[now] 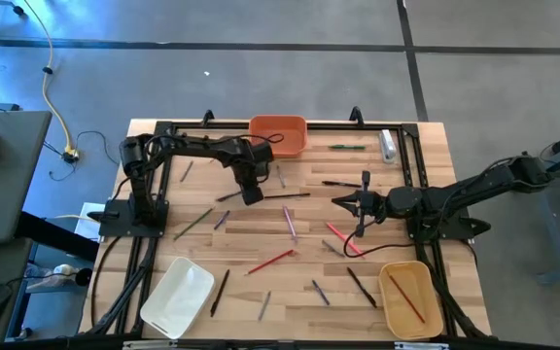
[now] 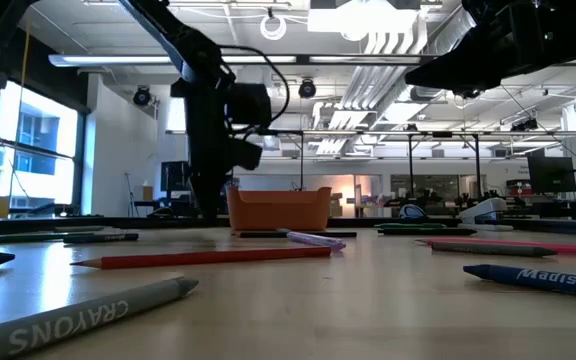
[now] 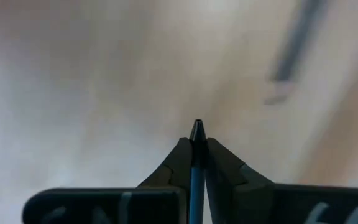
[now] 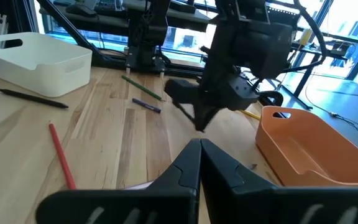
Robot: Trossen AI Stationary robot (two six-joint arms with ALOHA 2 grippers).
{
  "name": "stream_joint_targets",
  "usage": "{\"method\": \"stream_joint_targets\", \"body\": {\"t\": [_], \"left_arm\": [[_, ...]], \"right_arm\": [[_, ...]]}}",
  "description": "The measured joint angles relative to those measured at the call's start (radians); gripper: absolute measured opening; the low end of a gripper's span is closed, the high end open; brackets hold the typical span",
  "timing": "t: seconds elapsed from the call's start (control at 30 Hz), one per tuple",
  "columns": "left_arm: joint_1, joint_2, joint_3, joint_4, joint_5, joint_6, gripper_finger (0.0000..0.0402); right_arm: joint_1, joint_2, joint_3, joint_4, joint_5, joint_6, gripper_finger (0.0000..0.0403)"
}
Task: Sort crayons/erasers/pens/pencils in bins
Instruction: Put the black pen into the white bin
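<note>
Barely begun: one red stick (image 1: pixel 406 297) lay in the tan bin (image 1: pixel 393 312); most sticks littered the counter (image 1: pixel 261 282). Left gripper (image 3: pixel 196 146) clenched a blue-shafted stick (image 3: pixel 196 174) by the orange bin (image 1: pixel 278 136); right gripper (image 4: pixel 199 149) closed, empty.

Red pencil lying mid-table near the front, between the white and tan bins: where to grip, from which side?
Grip the red pencil at its mid-length, coming straight down from above, jaws set across its shaft. It lies flat and slanted on bare wood with clear space on both sides. The right gripper is free; the left gripper already holds a blue stick.

Bare wood lies between the white bin (image 1: pixel 177 297) and tan bin (image 1: pixel 411 299) (few sticks).
</note>
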Motion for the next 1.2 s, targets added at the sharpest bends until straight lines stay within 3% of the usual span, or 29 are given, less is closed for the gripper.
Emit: {"method": "stream_joint_targets", "body": {"t": [0.3,0.77,1.0,1.2], "left_arm": [[-0.122,0.001,0.037,-0.053,0.062,-0.055,0.0006],[-0.375,-0.002,0.225,-0.333,0.047,-0.204,0.0006],[-0.553,-0.102,0.256,-0.393,0.042,-0.388,0.0005],[-0.746,-0.239,0.254,-0.399,-0.01,-0.697,0.0005]], "right_arm": [[0.0,0.0,0.0,-0.001,0.0,0.0,0.0],[0.0,0.0,0.0,-0.001,0.0,0.0,0.0],[0.0,0.0,0.0,-0.013,0.0,0.0,0.0],[0.0,0.001,0.0,-0.016,0.0,0.001,0.0]]}}
